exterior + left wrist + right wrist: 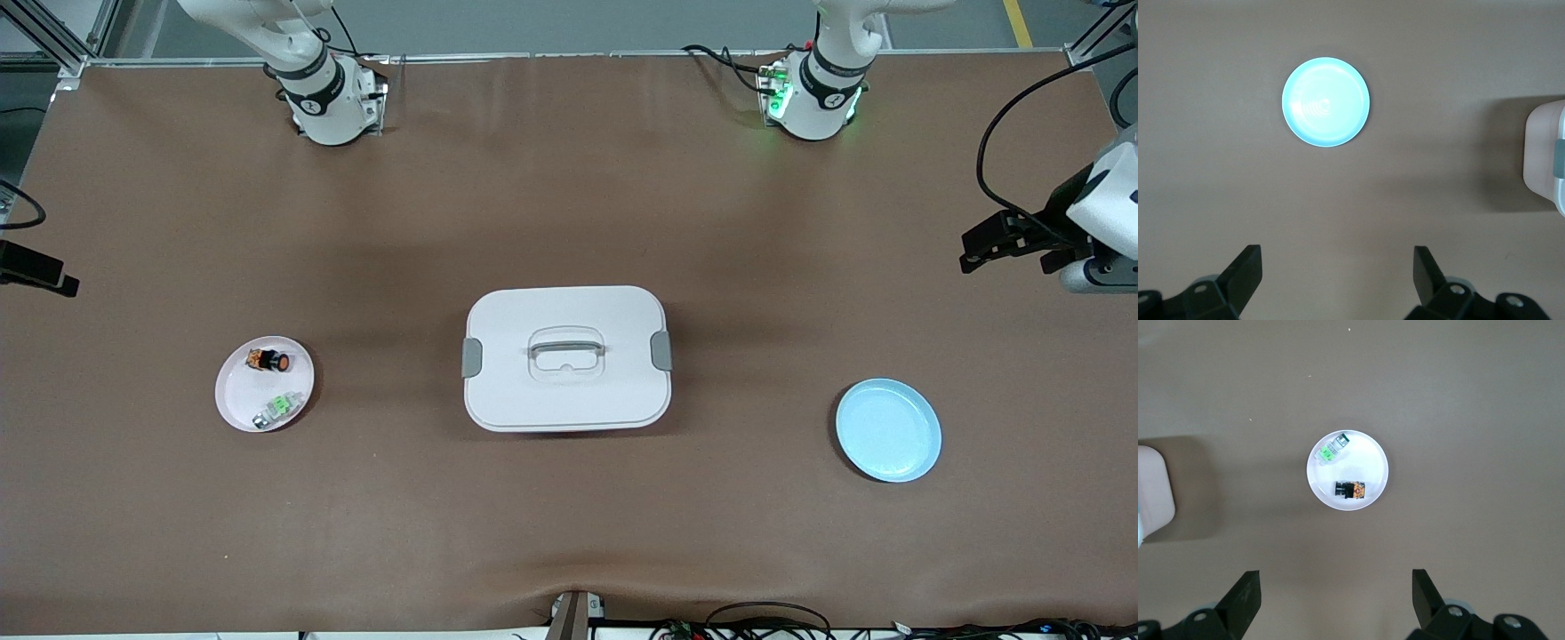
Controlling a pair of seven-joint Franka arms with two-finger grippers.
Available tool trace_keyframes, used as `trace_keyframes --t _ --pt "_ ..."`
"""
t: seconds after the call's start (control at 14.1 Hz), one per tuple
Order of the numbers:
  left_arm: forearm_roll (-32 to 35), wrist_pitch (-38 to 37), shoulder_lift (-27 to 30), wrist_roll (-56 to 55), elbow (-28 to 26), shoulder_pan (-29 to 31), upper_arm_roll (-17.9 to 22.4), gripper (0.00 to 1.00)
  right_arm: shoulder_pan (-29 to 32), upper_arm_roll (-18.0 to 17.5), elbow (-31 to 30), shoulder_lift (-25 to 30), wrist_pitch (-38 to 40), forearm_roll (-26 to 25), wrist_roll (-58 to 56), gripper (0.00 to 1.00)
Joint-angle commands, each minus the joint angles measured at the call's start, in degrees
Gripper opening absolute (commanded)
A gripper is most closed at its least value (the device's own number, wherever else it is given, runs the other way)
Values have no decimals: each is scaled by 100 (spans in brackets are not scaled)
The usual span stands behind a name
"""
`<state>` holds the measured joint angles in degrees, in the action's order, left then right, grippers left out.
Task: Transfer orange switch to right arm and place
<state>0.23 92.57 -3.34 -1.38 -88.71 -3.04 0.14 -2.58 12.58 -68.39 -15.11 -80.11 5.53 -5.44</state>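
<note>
On the pink plate (233, 400), toward the right arm's end of the desk (569, 516), lies the orange switch (268, 361), on its side with its round orange cap pointing toward the white lidded box (566, 358). A small green-and-white part (276, 408) shares the plate, nearer to the front camera than the switch and apart from it.

At mid-desk the white lidded box sits closed, with a grey clasp at each end and a handle lying flat in the lid. Toward the left arm's end rests a light blue plate (888, 430), with nothing on it.

Neither arm has reached in. The right gripper (1336, 597) hangs high over the desk near the pink plate, its jaws spread wide and holding nothing; in the right wrist view the switch (1351, 489) and the green-and-white part (1331, 450) both show on the plate (1373, 459). The left gripper (1337, 273) hangs likewise over bare desk near the light blue plate (1326, 102), jaws wide apart and holding nothing. A corner of the box (1545, 157) shows at the edge of the left wrist view. Just how high either gripper hangs is hard to judge.
</note>
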Motion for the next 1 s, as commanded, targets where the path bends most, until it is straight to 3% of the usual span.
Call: trace_keyframes --t 0.0,0.14,0.28,0.92 --pt "-32 -116 -44 -20 126 -4 12 100 774 -991 -420 359 -153 -201 340 100" --pt "-32 -116 -44 -20 126 -12 12 100 1092 -1476 -823 630 -346 -359 665 100" --pt "-32 -116 -44 -20 126 -12 12 100 1233 -1688 -1097 842 -470 -377 833 100" --pt "-32 -116 -53 -20 126 5 12 100 1093 -1706 -834 843 -14 -333 904 100"
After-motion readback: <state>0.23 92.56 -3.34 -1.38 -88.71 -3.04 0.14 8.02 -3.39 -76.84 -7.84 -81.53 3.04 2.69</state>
